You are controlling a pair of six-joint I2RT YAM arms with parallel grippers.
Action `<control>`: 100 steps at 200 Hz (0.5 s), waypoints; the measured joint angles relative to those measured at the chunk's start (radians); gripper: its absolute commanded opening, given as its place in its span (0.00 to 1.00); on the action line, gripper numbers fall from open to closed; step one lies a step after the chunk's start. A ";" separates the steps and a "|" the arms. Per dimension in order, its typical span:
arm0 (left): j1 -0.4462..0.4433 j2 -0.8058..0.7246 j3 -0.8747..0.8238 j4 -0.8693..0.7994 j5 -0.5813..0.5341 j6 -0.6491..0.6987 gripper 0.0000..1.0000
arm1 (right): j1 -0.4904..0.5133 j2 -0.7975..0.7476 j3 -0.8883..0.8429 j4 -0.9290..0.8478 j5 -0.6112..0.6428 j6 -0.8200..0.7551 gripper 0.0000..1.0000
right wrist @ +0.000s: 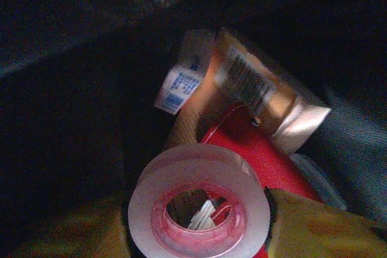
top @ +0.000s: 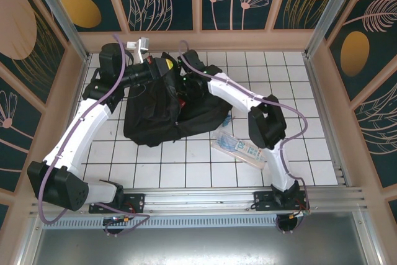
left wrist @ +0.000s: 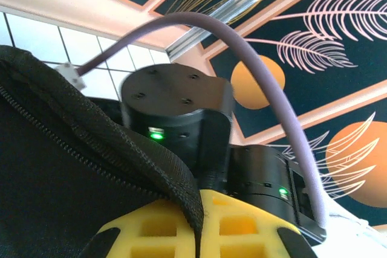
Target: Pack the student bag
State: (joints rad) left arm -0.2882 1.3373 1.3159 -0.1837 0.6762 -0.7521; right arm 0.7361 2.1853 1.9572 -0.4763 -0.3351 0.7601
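One tape roll (right wrist: pixel 199 206), one tube (right wrist: pixel 266 92), one student bag (top: pixel 155 113).

Evenly lit overhead view, right wrist view dim and grainy (bluish cast)

Matt black cloth student bag (top: pixel 155 116); glossy translucent plastic tape roll (right wrist: pixel 199 206)

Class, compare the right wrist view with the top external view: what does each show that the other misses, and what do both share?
Right wrist adds: a clear tape roll with a red core between the right fingers, and beyond it a coppery tube with a barcode label. Top external adds: the white left arm and right arm, the tiled table and a plastic packet lying right of the student bag. Shared: that black bag, whole from above, dark fabric at the wrist.
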 measured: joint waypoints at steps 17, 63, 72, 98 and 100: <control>0.000 0.000 0.000 -0.001 0.000 0.012 0.00 | 0.011 0.048 0.043 0.006 -0.050 0.038 0.68; 0.000 0.000 0.000 -0.021 -0.004 0.050 0.00 | 0.031 0.077 0.060 0.009 -0.086 0.060 0.83; 0.000 0.000 0.001 -0.024 -0.004 0.058 0.00 | 0.031 0.076 0.059 0.009 -0.084 0.058 0.84; 0.000 0.000 0.001 -0.030 -0.004 0.077 0.00 | 0.025 0.057 0.042 0.002 -0.068 0.039 0.84; 0.000 0.000 0.001 -0.031 -0.004 0.080 0.00 | 0.024 0.053 0.040 0.000 -0.064 0.037 0.85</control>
State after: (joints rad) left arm -0.2882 1.3373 1.3167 -0.2142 0.6720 -0.6720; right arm 0.7605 2.2387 1.9976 -0.4767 -0.3988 0.7971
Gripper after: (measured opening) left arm 0.072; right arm 0.843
